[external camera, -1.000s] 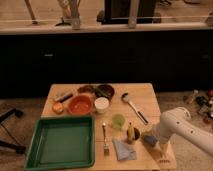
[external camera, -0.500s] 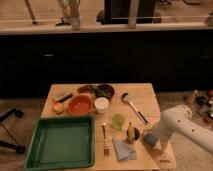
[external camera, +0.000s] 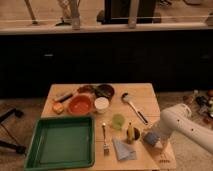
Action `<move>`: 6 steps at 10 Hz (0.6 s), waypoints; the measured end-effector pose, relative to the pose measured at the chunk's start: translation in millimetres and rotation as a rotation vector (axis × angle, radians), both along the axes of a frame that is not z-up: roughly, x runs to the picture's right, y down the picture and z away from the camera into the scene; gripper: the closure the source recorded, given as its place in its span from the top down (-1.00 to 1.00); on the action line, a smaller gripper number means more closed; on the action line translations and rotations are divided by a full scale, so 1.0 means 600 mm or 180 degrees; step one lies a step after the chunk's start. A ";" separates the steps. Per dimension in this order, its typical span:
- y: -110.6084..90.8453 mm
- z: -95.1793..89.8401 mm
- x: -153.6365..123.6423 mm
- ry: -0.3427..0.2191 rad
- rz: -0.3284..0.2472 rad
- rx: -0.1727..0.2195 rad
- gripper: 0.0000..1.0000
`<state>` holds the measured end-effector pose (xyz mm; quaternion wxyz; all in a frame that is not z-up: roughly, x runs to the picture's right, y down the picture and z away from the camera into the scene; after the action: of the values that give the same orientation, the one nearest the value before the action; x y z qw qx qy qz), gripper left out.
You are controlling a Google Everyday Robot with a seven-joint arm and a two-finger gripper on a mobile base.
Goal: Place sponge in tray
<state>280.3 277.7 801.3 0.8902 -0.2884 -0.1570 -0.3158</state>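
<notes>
The blue-grey piece near the wooden table's front right corner is part of my gripper. My gripper [external camera: 155, 141] is at the end of the white arm that reaches in from the right, and it is open, low over the table's front right corner. The green tray [external camera: 37, 145] lies at the front left of the table, well to the left of my gripper, with nothing in it.
Between gripper and tray lie a folded blue-grey cloth [external camera: 123, 149], a banana [external camera: 131, 133], a green cup [external camera: 118, 121] and a fork [external camera: 105, 138]. Farther back are an orange bowl [external camera: 80, 105], a white cup [external camera: 101, 104], a dark bowl [external camera: 105, 91], a ladle [external camera: 133, 106] and an orange block [external camera: 59, 107].
The arm and gripper stay over the table's front right corner with hardly any movement. Nothing else on the table has moved.
</notes>
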 end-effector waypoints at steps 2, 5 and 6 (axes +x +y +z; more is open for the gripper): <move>-0.004 0.006 0.002 0.0004 -0.0071 0.0048 0.60; -0.010 0.008 0.004 0.0007 -0.0137 0.0111 0.49; -0.014 0.008 0.002 -0.0003 -0.0163 0.0134 0.31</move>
<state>281.6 269.5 806.1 0.8876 -0.2734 -0.1434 -0.3418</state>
